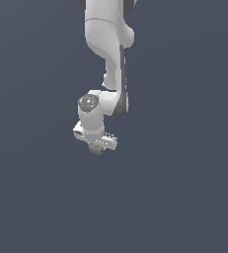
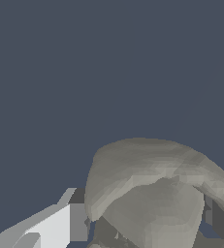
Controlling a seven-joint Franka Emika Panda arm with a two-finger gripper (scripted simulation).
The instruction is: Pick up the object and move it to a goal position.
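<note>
White arm (image 1: pixel 108 44) reaching down over plain dark-grey ground, pincer (image 1: pixel 96 147) clamping on the lumpy grey-tan object (image 1: pixel 95 149) (in the lower right of the wrist view (image 2: pixel 152 193)), one finger (image 2: pixel 60 225) pressing against its side

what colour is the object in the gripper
Grey-tan object, seen best in the wrist view, between the gripper's fingers.

Flat, even light; coarse, blocky renders; shadowless.
</note>
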